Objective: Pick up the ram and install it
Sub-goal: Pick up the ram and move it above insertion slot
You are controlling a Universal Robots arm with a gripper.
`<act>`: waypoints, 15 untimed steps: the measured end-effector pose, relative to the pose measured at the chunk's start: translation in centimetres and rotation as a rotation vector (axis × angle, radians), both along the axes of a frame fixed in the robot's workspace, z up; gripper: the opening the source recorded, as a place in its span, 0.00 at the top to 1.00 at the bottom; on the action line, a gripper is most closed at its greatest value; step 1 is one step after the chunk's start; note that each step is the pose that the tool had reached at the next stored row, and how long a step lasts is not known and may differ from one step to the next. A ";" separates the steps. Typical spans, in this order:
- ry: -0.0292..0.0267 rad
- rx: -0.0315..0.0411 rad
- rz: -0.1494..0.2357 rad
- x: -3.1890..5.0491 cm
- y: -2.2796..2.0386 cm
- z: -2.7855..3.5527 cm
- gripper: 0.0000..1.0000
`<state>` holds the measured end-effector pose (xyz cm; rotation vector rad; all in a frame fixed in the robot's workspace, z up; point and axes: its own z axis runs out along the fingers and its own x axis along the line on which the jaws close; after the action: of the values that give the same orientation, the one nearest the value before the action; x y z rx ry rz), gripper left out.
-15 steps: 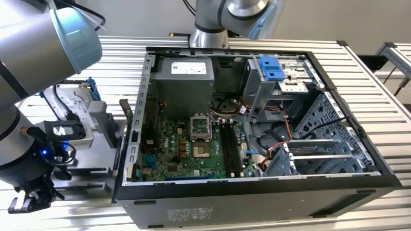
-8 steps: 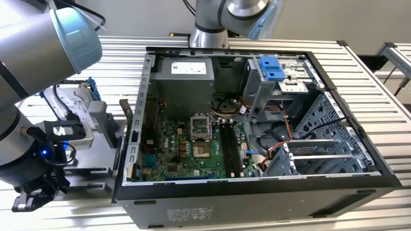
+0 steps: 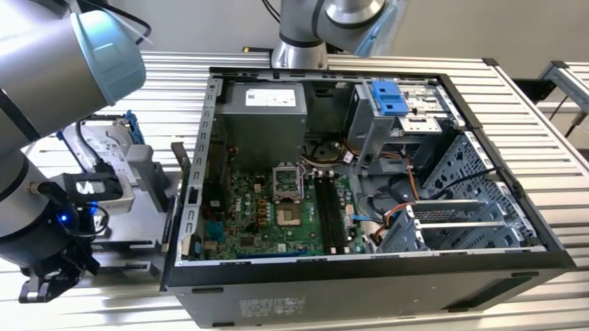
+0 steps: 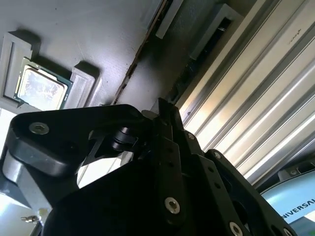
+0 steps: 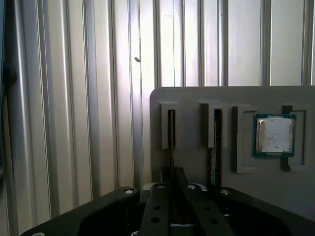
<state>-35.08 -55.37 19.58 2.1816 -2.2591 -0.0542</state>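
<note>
In the first wrist view, a grey holder plate [image 5: 197, 98] lies on the ribbed metal table. The ram [image 5: 170, 137] stands on edge in one of its slots, seen as a thin dark strip. My gripper [image 5: 172, 173] sits in line with that strip, close to its near end. In the second wrist view, the ram's edge [image 4: 142, 46] runs down to the tips of my gripper [image 4: 165, 105]. The motherboard's long black slots [image 3: 329, 214] lie inside the open computer case [image 3: 368, 283].
A second stick [image 5: 215, 147] stands in the neighbouring holder slot, and a processor chip [image 5: 274, 135] rests in a recess beside it. My arm's wrist [image 3: 83, 186] hangs to the exterior view's left of the case. Drive cages [image 3: 396, 110] and cables crowd the case's far side.
</note>
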 end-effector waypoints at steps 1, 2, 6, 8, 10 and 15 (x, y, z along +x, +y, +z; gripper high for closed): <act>0.0000 0.0000 0.000 0.00 0.00 0.00 0.00; 0.0000 0.0000 0.000 0.00 0.00 0.00 0.00; 0.0000 0.0000 0.000 0.00 0.00 0.00 1.00; 0.0000 -0.0001 0.000 0.00 0.00 0.03 1.00; 0.0000 -0.0001 0.000 0.00 0.00 0.80 1.00; -0.0021 -0.0001 0.000 -0.02 0.00 2.88 1.00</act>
<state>-35.11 -55.37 22.46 2.1828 -2.2599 -0.0518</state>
